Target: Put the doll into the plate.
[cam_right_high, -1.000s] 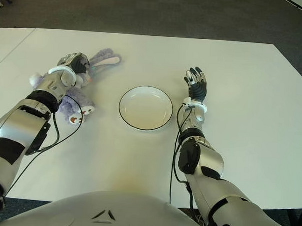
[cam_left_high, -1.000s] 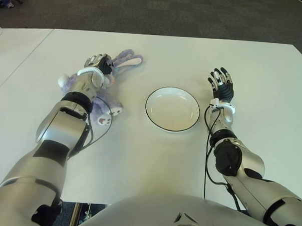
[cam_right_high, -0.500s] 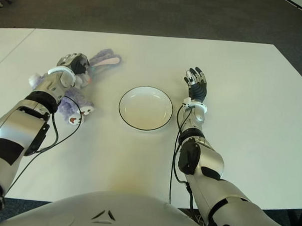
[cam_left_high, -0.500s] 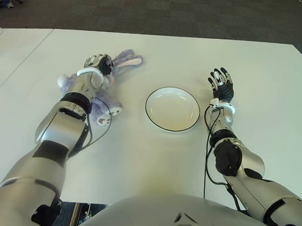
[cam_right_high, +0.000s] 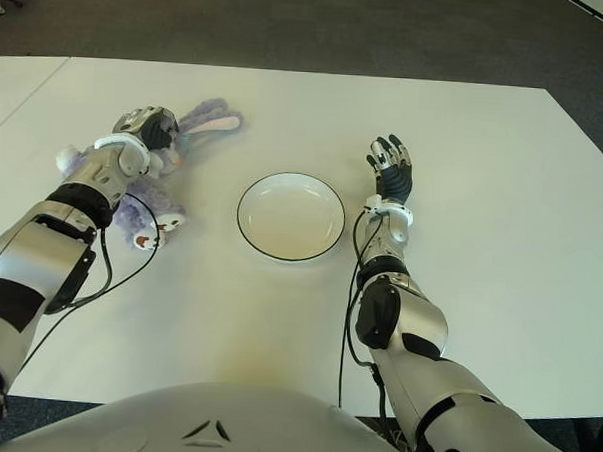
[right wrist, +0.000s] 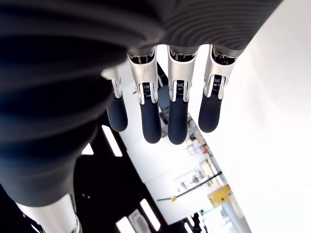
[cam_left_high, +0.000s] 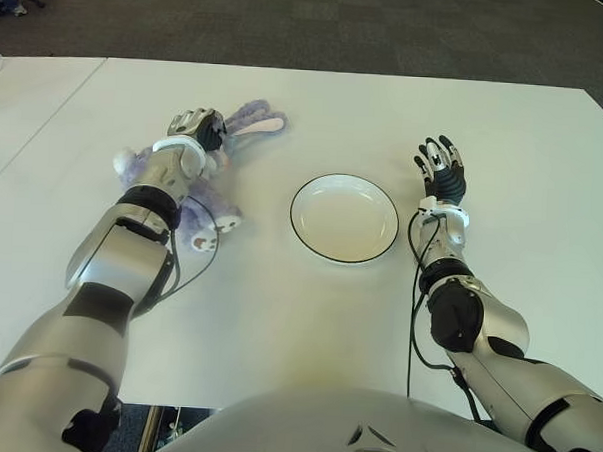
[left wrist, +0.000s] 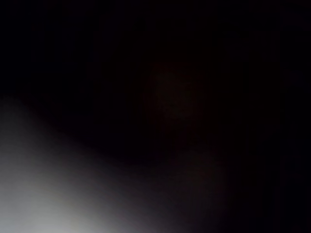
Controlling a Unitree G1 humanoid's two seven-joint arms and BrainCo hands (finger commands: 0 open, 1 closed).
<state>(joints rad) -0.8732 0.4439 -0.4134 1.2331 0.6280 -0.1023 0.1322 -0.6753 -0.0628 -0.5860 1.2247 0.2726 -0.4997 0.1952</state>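
A purple plush bunny doll [cam_left_high: 196, 217] lies on the white table, left of the plate, its long ears [cam_left_high: 257, 119] pointing toward the far side. My left hand [cam_left_high: 199, 127] sits on top of the doll's head with its fingers curled down onto it; the forearm covers most of the body. The left wrist view is dark and shows nothing. The white plate [cam_left_high: 296, 218] with a dark rim stands at the table's middle and holds nothing. My right hand [cam_left_high: 440, 163] shows to the right of the plate, its fingers [right wrist: 177, 116] stretched out straight and holding nothing.
The white table [cam_left_high: 387, 110] reaches wide on all sides. A seam with a second table [cam_left_high: 46, 115] runs along the far left. Dark carpet [cam_left_high: 320, 27] lies beyond the far edge.
My left forearm has shifted slightly left, and the doll's lower body and feet have shifted a little with it. The right hand and plate have not moved.
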